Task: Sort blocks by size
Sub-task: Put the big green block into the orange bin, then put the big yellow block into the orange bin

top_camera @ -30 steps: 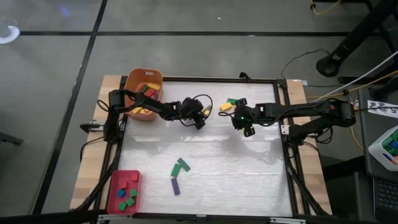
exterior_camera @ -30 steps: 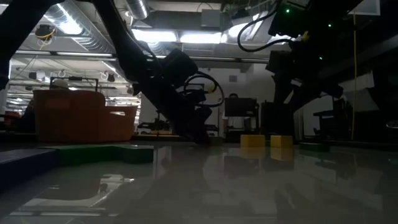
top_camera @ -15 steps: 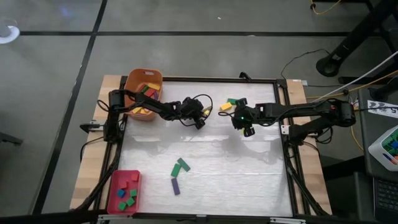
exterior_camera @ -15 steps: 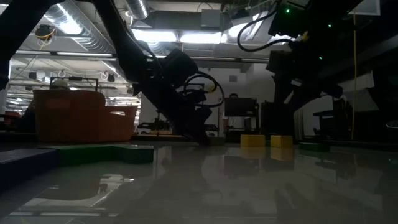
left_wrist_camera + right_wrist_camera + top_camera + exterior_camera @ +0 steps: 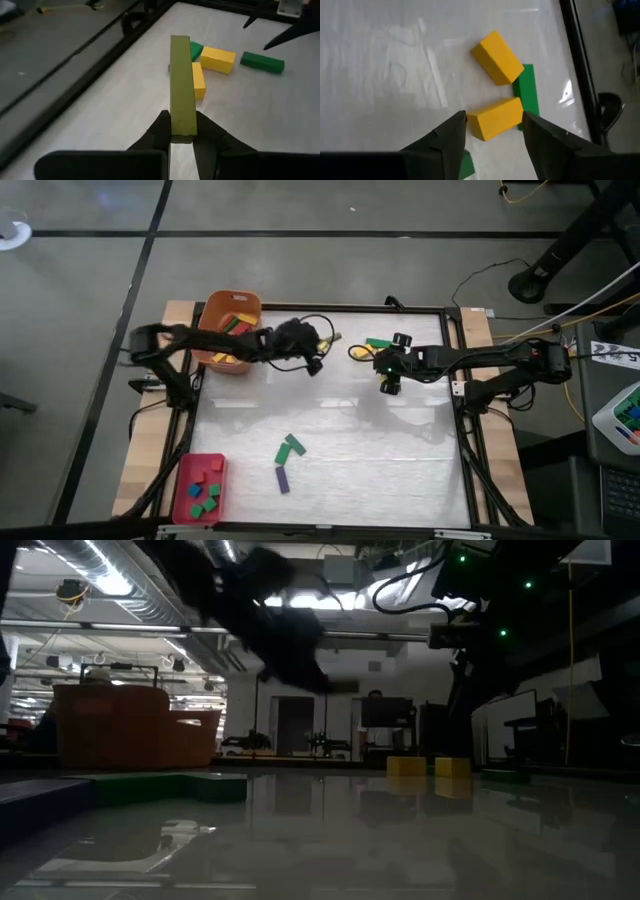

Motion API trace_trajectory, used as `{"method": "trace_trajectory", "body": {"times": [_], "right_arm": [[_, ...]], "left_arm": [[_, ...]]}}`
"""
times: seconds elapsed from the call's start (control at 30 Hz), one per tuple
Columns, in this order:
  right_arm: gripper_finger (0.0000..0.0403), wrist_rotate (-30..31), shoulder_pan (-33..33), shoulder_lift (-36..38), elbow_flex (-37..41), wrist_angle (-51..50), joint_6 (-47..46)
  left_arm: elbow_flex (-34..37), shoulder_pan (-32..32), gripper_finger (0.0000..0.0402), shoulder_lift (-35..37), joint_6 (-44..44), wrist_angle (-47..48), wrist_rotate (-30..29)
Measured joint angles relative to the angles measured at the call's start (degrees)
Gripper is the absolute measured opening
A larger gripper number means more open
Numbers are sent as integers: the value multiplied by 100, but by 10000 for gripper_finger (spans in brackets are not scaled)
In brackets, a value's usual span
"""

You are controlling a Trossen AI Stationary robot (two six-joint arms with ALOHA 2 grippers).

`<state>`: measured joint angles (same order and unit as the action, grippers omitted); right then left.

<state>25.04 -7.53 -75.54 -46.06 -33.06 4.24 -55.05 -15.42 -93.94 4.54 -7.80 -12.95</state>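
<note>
My left gripper [image 5: 316, 352] hangs above the table's far left, near the orange tub, shut on an olive bar [image 5: 180, 80]. Two yellow blocks [image 5: 497, 57] [image 5: 495, 117] and a green bar [image 5: 527, 95] lie on the table at the far middle. My right gripper [image 5: 494, 131] hovers open above them, its fingers framing the nearer yellow block in the wrist view. The low view shows it well above the table. A further green piece [image 5: 465, 165] shows beside one right finger. My left gripper pinches the olive bar by one end [image 5: 181, 127] between its two fingers, one on each long side. The rest of the bar sticks out forward past the fingertips, in line with them. The bar is lifted clear of the table.
The orange tub [image 5: 212, 310] at the far left holds several blocks. A flat red tray [image 5: 186, 480] at the near left holds several small cubes. Two green blocks [image 5: 290, 448] and a purple bar [image 5: 282, 478] lie on the near middle of the table. A black frame edges it.
My left gripper has risen off the table with the olive bar. The arm shows blurred. My right gripper has turned a little at its wrist above the yellow blocks.
</note>
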Motion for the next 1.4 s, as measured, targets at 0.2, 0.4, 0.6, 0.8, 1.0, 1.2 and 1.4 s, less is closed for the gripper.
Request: {"method": "trace_trajectory", "body": {"times": [0.2, 0.4, 0.6, 0.8, 1.0, 1.2, 1.4], "right_arm": [[191, 77, 0, -3, 143, 40, -559], [191, 616, 0, -3, 399, 35, -1414], [191, 850, 0, -3, 540, 458, -2068], [191, 862, 0, -3, 807, 1184, -2253], [191, 1004, 0, -3, 943, 1353, -2657], [191, 1176, 0, -185, 975, 1381, -2989], [191, 1444, 0, -554, 977, 1473, -3273]], "left_arm": [[0, 4, 36, 1653, 260, 2258, -728], [0, 0, 35, 2810, 1280, 4290, -1586], [0, -32, 53, 3266, 2365, 5978, -2462], [144, -281, 80, 3260, 2728, 6288, -2549], [490, -536, 115, 3255, 2718, 6230, -2500], [810, -640, 140, 3253, 2723, 6212, -2369], [1082, -638, 143, 3247, 2723, 6070, -2366]]}}
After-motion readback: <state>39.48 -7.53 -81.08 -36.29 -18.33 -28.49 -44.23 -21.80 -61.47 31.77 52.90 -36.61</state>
